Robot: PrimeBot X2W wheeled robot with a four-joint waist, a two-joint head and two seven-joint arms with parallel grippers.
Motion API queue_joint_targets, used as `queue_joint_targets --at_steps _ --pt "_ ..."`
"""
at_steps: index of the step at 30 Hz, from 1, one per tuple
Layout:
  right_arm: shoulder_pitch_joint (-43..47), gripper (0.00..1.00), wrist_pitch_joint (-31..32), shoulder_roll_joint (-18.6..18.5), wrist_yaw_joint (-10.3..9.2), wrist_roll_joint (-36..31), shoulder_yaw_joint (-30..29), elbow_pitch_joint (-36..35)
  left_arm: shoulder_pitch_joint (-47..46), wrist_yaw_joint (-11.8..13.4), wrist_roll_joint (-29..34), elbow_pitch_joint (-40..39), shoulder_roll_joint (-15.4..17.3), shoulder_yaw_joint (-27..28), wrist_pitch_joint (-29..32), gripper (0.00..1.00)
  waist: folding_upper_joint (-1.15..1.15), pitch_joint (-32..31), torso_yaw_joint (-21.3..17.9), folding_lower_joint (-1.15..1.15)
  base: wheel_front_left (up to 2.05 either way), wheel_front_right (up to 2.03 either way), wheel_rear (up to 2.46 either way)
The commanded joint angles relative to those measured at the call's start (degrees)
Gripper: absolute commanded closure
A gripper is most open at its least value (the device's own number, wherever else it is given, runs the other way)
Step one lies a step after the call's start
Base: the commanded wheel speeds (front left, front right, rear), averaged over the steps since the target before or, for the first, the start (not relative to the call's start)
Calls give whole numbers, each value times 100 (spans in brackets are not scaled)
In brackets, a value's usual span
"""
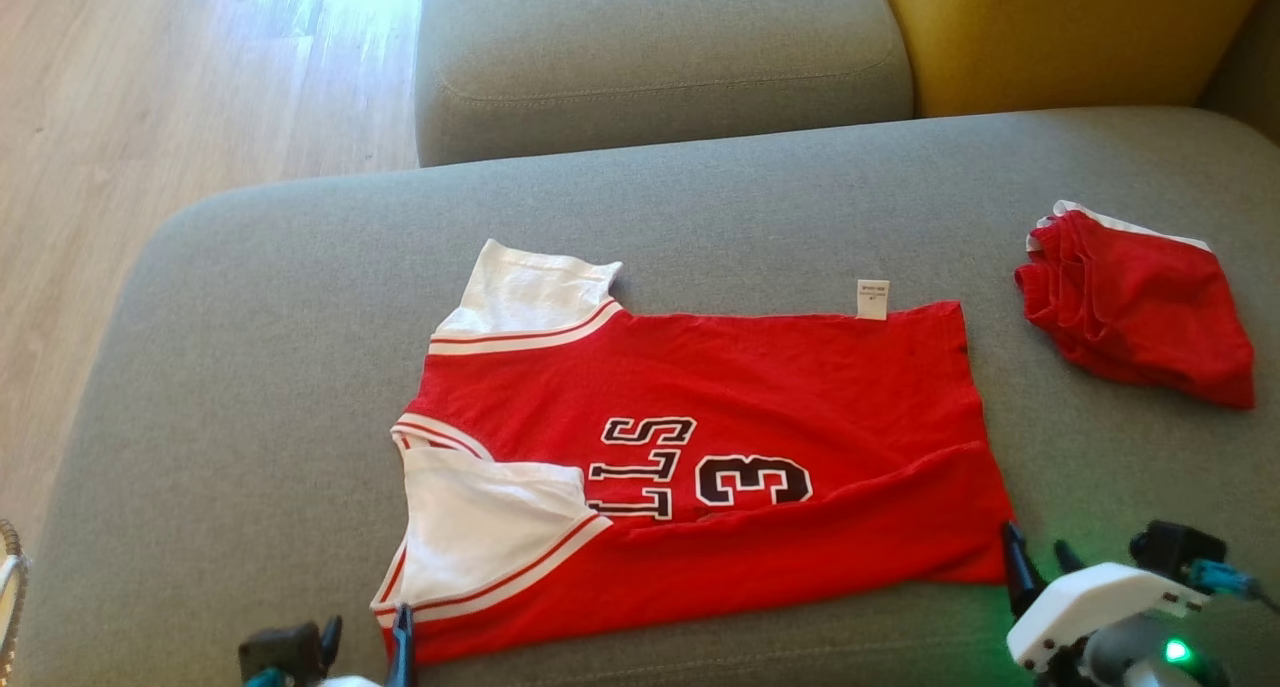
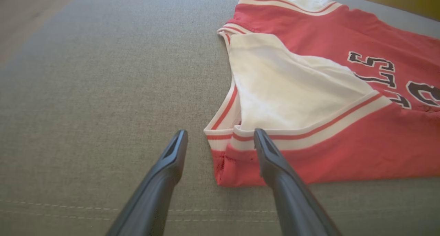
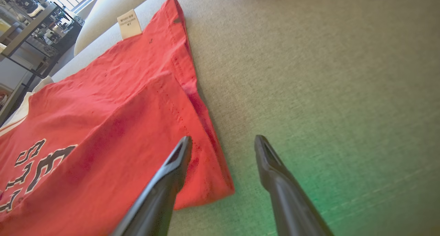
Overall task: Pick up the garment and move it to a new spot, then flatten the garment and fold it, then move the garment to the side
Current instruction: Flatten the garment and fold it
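Note:
The garment [image 1: 720,397] is a red jersey with white sleeves and black lettering, spread flat on the grey sofa seat [image 1: 250,297], its near long edge folded up over the body. My left gripper [image 1: 367,639] stands open at the garment's near left corner. In the left wrist view the left gripper [image 2: 220,134] has one finger over the red hem of the garment [image 2: 343,153] and the other over bare cushion. My right gripper [image 1: 1038,542] is open at the near right corner. In the right wrist view the right gripper [image 3: 222,139] straddles the corner of the garment [image 3: 103,126], gripping nothing.
A second red garment [image 1: 1140,307] lies bunched at the seat's right. A grey back cushion [image 1: 660,57] and a yellow cushion [image 1: 1060,27] stand behind. Wood floor [image 1: 150,117] lies to the left. Bare cushion separates the two garments.

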Motion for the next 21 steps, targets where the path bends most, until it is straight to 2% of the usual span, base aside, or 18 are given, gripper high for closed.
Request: queue_joint_targets --at_steps 1,5,10,16,21 --pt "-71 0 38 -53 -2 -119 44 -366 -207 59 10 -249 101 210 -108 0 0 1 7 0 0 0 0" --pt "34 0 101 -53 -2 -325 3 -1094 -279 163 25 -477 125 312 -301 0 0 13 21 0 0 0 0" --pt "307 0 -111 -53 -2 -356 272 -2499 -434 260 79 -943 93 518 -595 0 0 35 28 0 0 0 0" --pt "827 0 -269 -53 -2 34 695 -3903 -462 273 251 -1631 -78 835 -677 0 0 89 -11 0 0 0 0" --pt "1151 0 -289 -53 -2 -269 1021 -4543 -369 164 471 -1907 -260 1029 -680 0 0 189 -96 0 0 0 0"
